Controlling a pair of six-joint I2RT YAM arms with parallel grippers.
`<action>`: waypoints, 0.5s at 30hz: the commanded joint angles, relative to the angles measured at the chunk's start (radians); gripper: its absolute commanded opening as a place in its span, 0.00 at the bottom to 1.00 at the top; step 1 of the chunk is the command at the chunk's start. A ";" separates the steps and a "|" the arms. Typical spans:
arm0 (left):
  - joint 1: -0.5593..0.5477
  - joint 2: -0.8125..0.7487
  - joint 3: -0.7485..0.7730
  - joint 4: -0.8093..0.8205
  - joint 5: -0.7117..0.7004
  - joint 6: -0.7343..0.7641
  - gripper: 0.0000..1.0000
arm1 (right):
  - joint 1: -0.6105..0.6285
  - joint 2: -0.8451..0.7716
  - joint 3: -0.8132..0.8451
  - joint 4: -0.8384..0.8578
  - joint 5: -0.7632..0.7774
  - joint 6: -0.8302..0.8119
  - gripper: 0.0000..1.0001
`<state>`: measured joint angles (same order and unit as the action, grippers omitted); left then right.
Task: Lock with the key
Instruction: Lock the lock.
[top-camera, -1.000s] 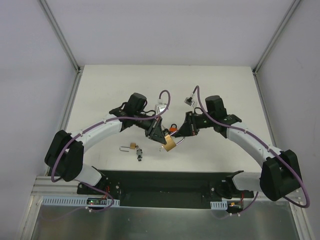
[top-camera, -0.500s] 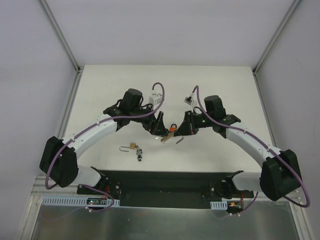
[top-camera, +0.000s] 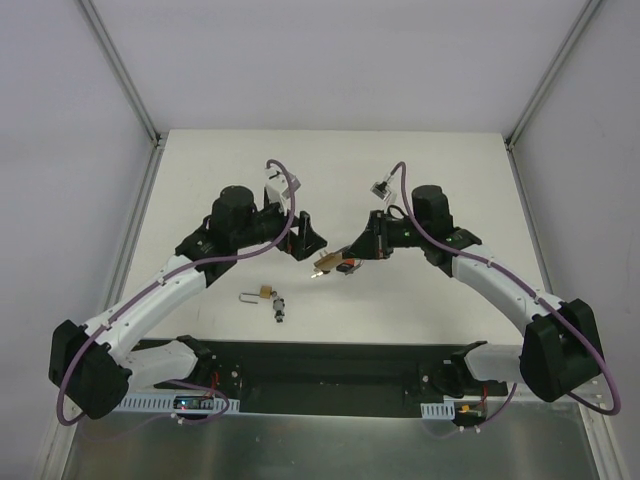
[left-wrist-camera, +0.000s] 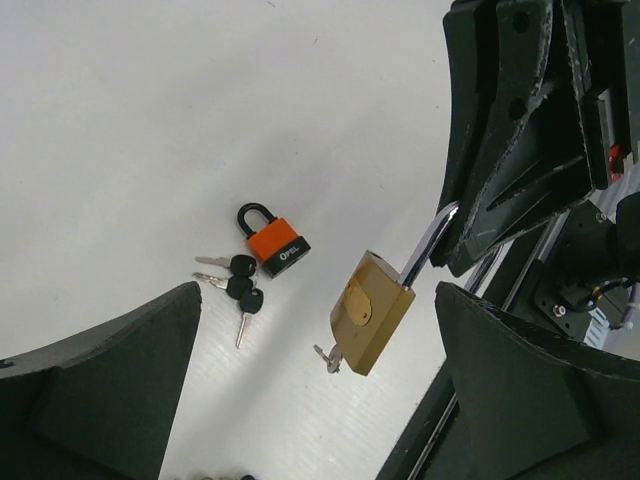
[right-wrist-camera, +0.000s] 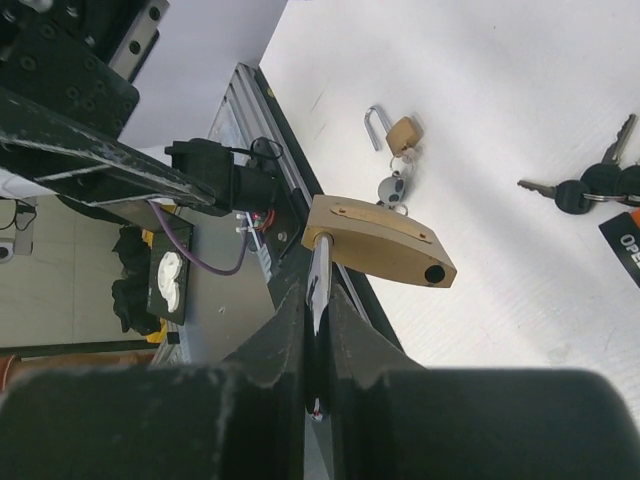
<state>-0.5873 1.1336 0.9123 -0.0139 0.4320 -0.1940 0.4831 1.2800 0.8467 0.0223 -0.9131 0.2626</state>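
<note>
Brass padlock (left-wrist-camera: 370, 310) hangs above the table (left-wrist-camera: 150, 120), its shackle (left-wrist-camera: 428, 240) pinched in the right gripper (right-wrist-camera: 315, 300). Shackle open: one hole in the body is bare. A key (left-wrist-camera: 326, 357) appears seated underneath. Left gripper (top-camera: 305, 238) spread wide, empty, apart. Closing and locking are not yet done.

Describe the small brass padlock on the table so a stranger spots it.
On the white table, near its front edge on the left arm's side, lies the small brass padlock, shackle swung open, grey keys beside it. The other brass padlock is bigger and hangs from the right hand; the orange padlock is shut.
</note>
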 joint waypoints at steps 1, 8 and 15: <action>0.004 -0.072 -0.067 0.182 -0.012 -0.005 0.99 | 0.003 -0.044 0.041 0.205 -0.061 0.111 0.01; 0.017 -0.120 -0.157 0.409 0.135 -0.013 0.99 | 0.000 -0.036 0.080 0.318 -0.070 0.199 0.01; 0.020 -0.126 -0.207 0.613 0.316 -0.021 0.99 | -0.012 -0.054 0.092 0.427 -0.079 0.295 0.01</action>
<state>-0.5743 1.0328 0.7338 0.4015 0.6186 -0.2008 0.4805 1.2800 0.8494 0.2443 -0.9295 0.4576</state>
